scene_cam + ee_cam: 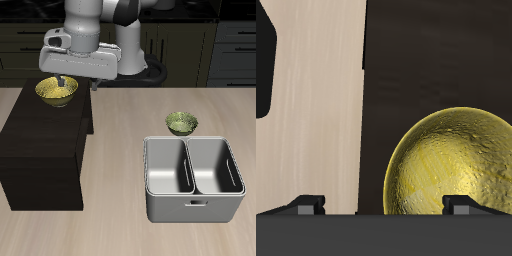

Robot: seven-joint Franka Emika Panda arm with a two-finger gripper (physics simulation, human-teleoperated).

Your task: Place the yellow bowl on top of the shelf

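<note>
Exterior view has the bowl [56, 92] on the shelf [40, 135] at 10 o'clock, gripper [62, 80] just above, its fingers' spread unclear; next, retreat upward.

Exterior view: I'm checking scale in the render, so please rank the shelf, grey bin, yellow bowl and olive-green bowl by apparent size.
1. The shelf, largest.
2. The grey bin.
3. The yellow bowl and the olive-green bowl look alike; the yellow one looks slightly bigger, but the claw partly covers it, so unranked.
</note>
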